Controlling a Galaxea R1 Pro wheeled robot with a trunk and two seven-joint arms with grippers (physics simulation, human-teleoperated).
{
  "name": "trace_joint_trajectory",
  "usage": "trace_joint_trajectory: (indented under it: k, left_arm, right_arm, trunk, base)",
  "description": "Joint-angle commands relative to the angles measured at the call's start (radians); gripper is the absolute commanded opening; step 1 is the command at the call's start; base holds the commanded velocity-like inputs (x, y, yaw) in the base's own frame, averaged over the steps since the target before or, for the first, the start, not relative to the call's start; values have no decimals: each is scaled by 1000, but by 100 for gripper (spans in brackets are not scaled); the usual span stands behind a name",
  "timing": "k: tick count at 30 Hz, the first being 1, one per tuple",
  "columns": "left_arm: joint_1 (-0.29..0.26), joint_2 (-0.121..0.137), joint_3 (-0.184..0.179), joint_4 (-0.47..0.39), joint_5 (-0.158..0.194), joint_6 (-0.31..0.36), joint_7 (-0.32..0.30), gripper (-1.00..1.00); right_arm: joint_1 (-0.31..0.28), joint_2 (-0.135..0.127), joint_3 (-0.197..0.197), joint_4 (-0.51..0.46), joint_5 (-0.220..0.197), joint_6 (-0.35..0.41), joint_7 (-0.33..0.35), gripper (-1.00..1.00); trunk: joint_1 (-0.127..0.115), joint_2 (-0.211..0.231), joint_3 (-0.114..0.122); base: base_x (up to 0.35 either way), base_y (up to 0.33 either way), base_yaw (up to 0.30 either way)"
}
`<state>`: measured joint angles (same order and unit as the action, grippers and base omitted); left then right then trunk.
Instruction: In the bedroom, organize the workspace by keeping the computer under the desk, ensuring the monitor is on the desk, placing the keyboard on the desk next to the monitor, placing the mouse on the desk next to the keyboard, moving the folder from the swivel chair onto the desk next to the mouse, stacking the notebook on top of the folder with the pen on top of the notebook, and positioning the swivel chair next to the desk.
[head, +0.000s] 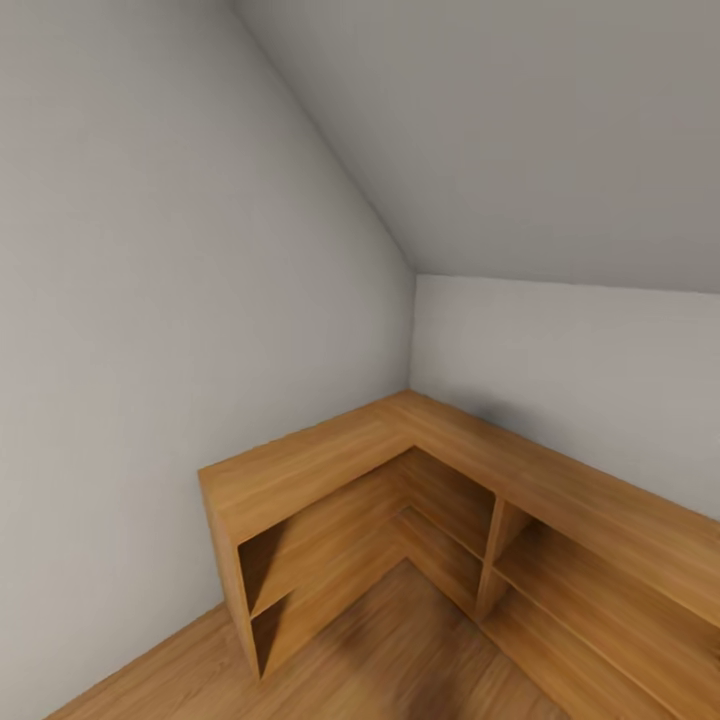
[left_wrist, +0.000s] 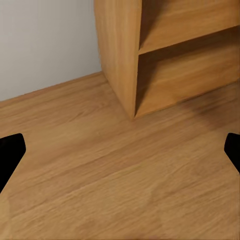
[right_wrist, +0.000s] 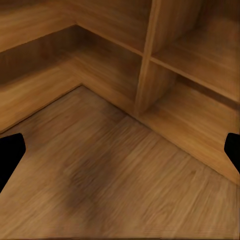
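Both end effectors (left_wrist: 120, 145) (right_wrist: 120, 145) hang released over wood floor (head: 400, 650) — corner shelf unit (head: 330, 470), compartments bare.

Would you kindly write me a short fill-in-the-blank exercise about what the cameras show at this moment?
1. The low wooden shelving unit follows the room's corner in an ____ shape.
2. The floor is made of ____.
3. Above the shelving, the grey ceiling is ____ rather than flat.
4. In the left wrist view, the left end effector stands ____, its fingertips far apart.

Missing words: L; wood; sloped; open
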<state>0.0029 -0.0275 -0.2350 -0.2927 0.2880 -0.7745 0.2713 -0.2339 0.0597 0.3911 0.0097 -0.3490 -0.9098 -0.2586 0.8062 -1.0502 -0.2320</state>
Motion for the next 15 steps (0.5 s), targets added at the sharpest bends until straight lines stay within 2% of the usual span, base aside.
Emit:
trace_joint_trajectory:
  k: [1,15]
  left_arm:
    - [0,0,-8,-2,8,-2,5,100]
    - [0,1,-6,-1,9,-3,5,100]
  right_arm:
    - [-1,0,8,0,-4,1,-6,100]
    - [-1,0,7,-2,-5,6,-7,100]
  trunk:
    - [0,-1,-2]
    - [0,-1,-22]
  base:
    - [45,16,-135]
    - [10,3,-131]
